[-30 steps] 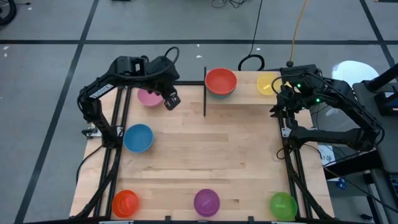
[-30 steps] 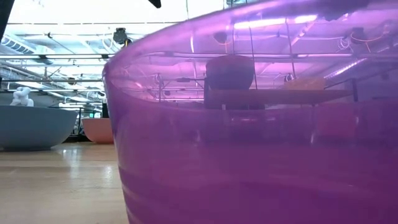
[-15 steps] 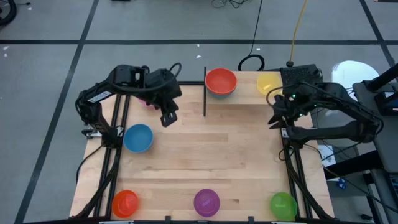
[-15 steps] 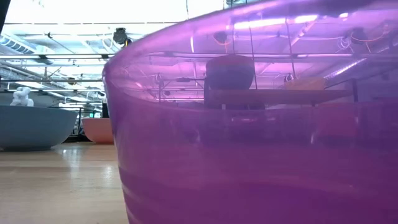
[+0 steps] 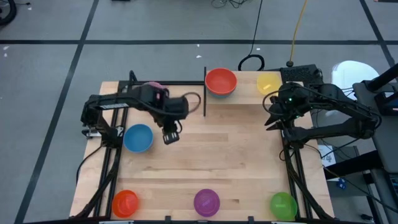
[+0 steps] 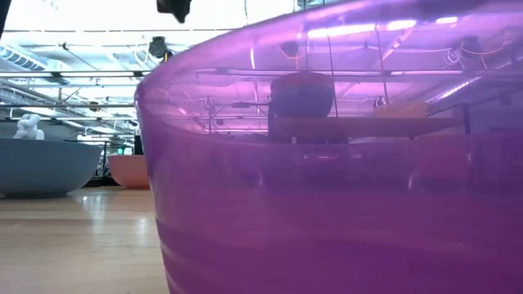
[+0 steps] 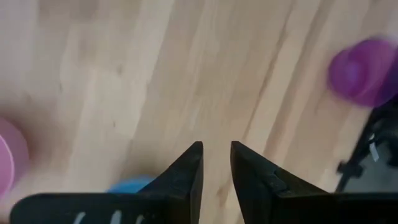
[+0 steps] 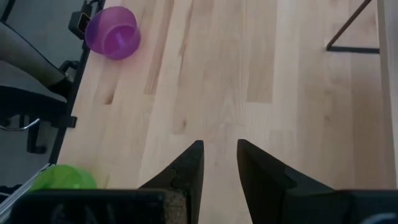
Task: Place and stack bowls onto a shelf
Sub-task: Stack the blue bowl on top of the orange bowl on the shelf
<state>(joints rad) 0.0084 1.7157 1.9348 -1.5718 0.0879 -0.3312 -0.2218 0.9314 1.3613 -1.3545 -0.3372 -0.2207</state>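
My left gripper (image 5: 169,134) hovers over the tabletop just right of the blue bowl (image 5: 138,137), its fingers (image 7: 216,167) a little apart and empty. My right gripper (image 5: 272,121) hovers near the table's right side, in front of the shelf (image 5: 245,96), its fingers (image 8: 220,163) a little apart and empty. The red bowl (image 5: 221,81) and the yellow bowl (image 5: 268,83) sit on the shelf board. The pink bowl (image 5: 154,87) is partly hidden behind the left arm. The orange (image 5: 125,202), purple (image 5: 206,202) and green (image 5: 283,205) bowls stand along the near edge. A teal bowl shows under the red one.
The shelf's black post (image 5: 204,93) stands between the pink bowl and the red one. Black frame rails (image 5: 112,149) run along the table's left and right sides. The purple bowl (image 6: 343,163) fills most of the low view. Bare wood (image 5: 217,149) lies in the table's middle.
My left gripper has swung from beside the pink bowl toward the table's near edge and now hangs beside the blue bowl. My right gripper has drawn back from the yellow bowl on the shelf toward the near edge. No bowl has moved.
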